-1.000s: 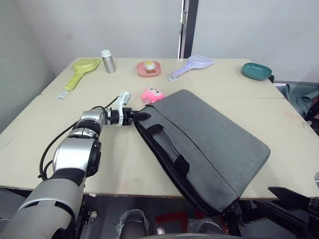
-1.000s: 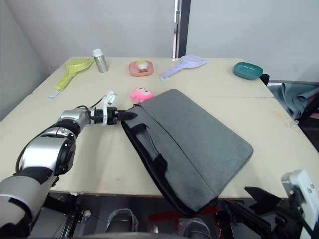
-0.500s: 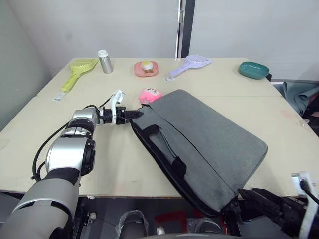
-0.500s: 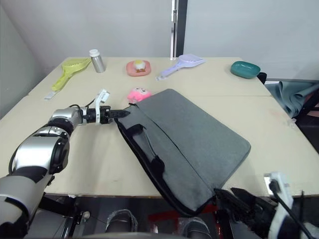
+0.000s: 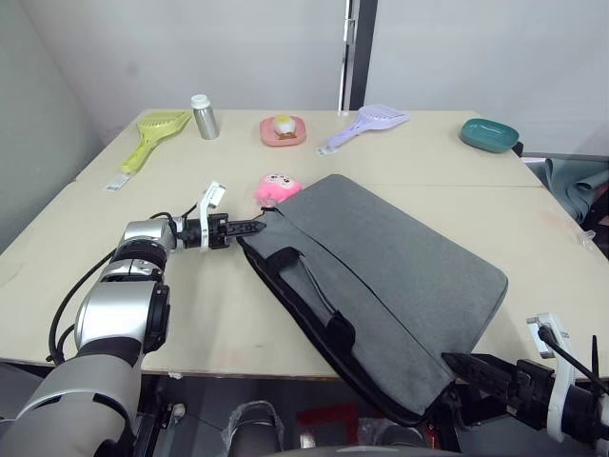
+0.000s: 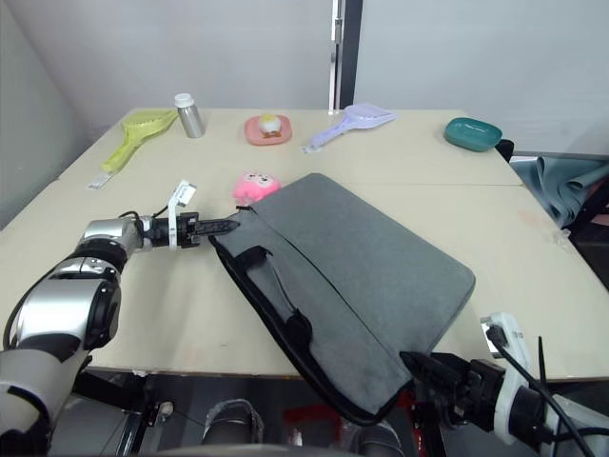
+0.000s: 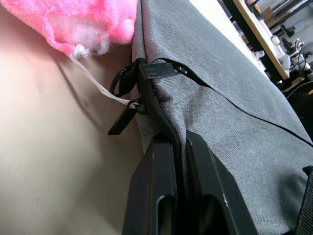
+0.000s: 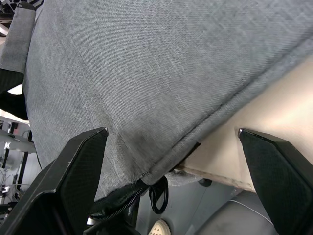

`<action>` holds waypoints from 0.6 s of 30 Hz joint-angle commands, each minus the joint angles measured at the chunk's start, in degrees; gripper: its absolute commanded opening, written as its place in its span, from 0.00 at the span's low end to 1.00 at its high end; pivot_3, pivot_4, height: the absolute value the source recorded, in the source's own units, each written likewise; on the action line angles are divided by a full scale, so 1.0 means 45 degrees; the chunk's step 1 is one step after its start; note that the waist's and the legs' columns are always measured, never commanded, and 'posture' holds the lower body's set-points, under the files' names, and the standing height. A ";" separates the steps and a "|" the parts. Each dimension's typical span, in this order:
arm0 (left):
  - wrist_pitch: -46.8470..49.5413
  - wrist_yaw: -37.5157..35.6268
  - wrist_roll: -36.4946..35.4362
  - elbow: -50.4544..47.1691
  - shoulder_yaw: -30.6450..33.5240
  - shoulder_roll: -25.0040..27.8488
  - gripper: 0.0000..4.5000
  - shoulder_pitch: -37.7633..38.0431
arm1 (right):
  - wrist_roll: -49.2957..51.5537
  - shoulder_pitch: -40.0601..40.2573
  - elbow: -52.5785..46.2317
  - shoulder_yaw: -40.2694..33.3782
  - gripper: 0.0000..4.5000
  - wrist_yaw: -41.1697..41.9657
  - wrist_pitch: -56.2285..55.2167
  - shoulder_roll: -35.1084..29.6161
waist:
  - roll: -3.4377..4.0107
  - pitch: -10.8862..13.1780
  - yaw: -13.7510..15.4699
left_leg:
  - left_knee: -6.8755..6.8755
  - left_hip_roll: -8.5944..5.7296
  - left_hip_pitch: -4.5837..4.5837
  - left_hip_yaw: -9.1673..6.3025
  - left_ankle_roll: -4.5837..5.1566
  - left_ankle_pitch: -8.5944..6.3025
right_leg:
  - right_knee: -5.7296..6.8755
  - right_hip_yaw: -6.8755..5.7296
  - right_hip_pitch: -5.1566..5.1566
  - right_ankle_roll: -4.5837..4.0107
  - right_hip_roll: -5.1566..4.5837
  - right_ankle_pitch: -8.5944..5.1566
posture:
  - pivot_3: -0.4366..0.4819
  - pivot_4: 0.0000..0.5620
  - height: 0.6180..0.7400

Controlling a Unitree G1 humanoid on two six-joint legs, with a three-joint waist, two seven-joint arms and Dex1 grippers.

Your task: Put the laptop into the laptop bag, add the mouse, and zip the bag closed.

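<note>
Left eye view: The bag (image 5: 381, 276) lies flat and diagonal on the counter (image 5: 447, 162), its near corner overhanging the near edge. The black handles (image 5: 304, 286) lie along its left side. The left gripper (image 5: 255, 227) reaches in from the left at the bag's far-left corner, jaws together on the bag's edge. A pink plush toy (image 5: 275, 188) sits just beyond that corner, touching or nearly touching the bag. Along the far edge stand a yellow scoop (image 5: 152, 133), a metal bottle (image 5: 204, 116), a pink dish (image 5: 284, 129), a lilac scoop (image 5: 366, 124) and a teal bowl (image 5: 490, 133). The right gripper (image 5: 457, 364) is low at the near right, by the bag's overhanging corner.

Right eye view: The same layout. The right gripper's jaws stand apart just beside the near corner.

Left wrist view: The jaws are clamped on the black zipper edging at the bag's corner. A zipper pull (image 7: 124, 117) hangs just beside them; the plush toy lies beyond it.

Right wrist view: The fingers (image 8: 73, 171) stand wide apart, the bag's grey corner between them and not touched. The counter edge shows beside it.
</note>
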 commanded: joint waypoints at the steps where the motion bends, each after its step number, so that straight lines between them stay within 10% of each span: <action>1: 0.0131 -0.0157 -0.0381 -0.0668 0.0350 0.0243 0.00 0.0000 | -0.0165 -0.0242 -0.0059 0.0303 0.88 0.0043 0.0095 -0.0233 | 0.0000 0.0000 -0.0004 | 0.0002 0.0000 0.0003 0.0000 0.0000 0.0000 | 0.0001 0.0000 0.0002 0.0000 0.0000 0.0000 | 0.48 0.27 1.00; 5: 0.0223 -0.0182 -0.0550 -0.0852 0.0383 0.0257 0.00 0.0073 | -0.0568 0.0293 0.0168 -0.0130 0.59 0.0574 0.0243 -0.0585 | 0.0000 0.0000 0.0028 | 0.0003 0.0000 0.0006 -0.0001 0.0000 0.0000 | -0.0002 -0.0003 0.0010 0.0000 0.0000 0.0000 | 0.48 0.27 1.00; 18: 0.0257 -0.0061 -0.0666 -0.1001 0.0546 0.0262 0.00 0.0090 | -0.0828 -0.1258 0.1065 0.1013 0.59 0.0620 0.0395 -0.0076 | -0.0001 0.0001 -0.0033 | 0.0005 0.0006 0.0030 0.0000 -0.0001 0.0000 | 0.0002 -0.0001 0.0028 -0.0003 0.0004 0.0000 | 0.48 0.27 1.00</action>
